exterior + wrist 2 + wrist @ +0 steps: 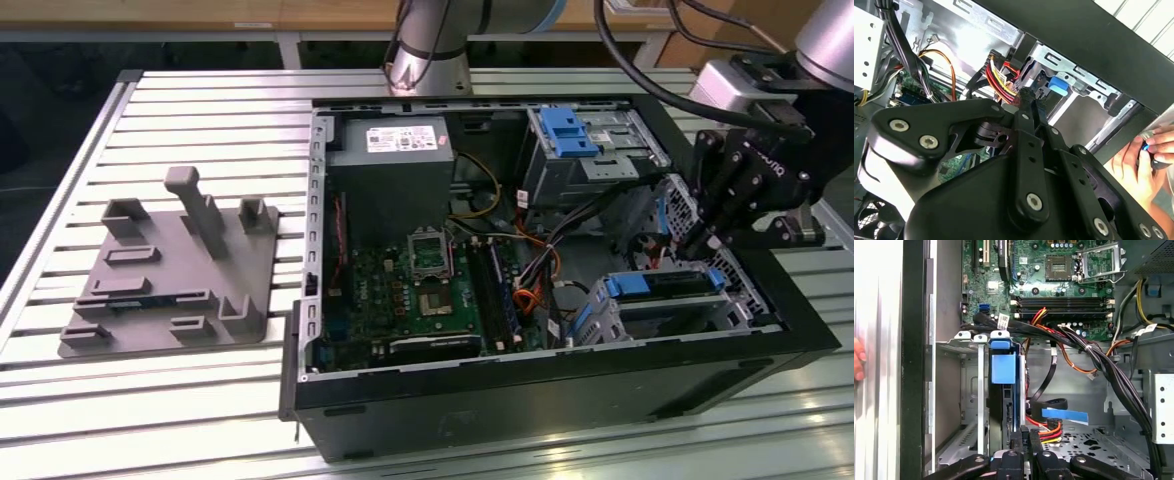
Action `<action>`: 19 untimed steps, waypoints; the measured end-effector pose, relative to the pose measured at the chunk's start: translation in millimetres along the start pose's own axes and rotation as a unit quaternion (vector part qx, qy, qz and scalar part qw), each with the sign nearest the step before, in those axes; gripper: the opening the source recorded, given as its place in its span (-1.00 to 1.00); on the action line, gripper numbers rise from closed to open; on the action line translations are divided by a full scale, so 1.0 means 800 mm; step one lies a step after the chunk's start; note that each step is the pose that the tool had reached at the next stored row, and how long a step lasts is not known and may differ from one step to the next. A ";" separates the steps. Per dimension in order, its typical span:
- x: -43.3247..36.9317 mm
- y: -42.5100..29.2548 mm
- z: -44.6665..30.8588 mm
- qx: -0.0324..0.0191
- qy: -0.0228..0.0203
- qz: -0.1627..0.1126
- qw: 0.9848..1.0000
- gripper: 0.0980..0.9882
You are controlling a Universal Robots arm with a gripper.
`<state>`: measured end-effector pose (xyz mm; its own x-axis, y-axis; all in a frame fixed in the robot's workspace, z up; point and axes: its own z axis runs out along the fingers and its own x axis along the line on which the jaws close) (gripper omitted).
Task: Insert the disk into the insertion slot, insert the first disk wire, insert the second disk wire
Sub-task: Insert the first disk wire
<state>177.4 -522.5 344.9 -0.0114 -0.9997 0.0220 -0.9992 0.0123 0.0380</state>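
The disk, dark in a bright blue carrier, sits inside the insertion slot, a perforated metal cage at the exterior view's right of the open computer case. The first wrist view shows its blue carrier end between the cage walls. My gripper hangs just above the disk's rear end. In both wrist views its fingers are pressed together, shut on the end of a red, yellow and black disk wire. A flat black cable with a blue tag lies loose beside it.
A taller cage with a blue latch stands behind the slot. Thick black cable bundles cross above the motherboard. A grey fixture plate lies at the exterior view's left. A person's hand rests outside the case wall.
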 end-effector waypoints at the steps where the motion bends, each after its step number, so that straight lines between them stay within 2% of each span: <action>1: 0.002 0.0000 0.0001 0.000 -0.002 0.000 1.000 -0.85; 10: 0.005 -0.0001 0.0001 0.000 -0.005 0.000 1.000 -0.85; 14: 0.009 -0.0001 0.0002 0.000 -0.016 -0.001 1.000 -0.85; 19: 0.010 -0.0001 0.0003 0.000 -0.017 -0.001 1.000 -0.85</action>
<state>177.4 -530.6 344.8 -0.0115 -0.9999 -0.0123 -0.9992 0.0110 0.0383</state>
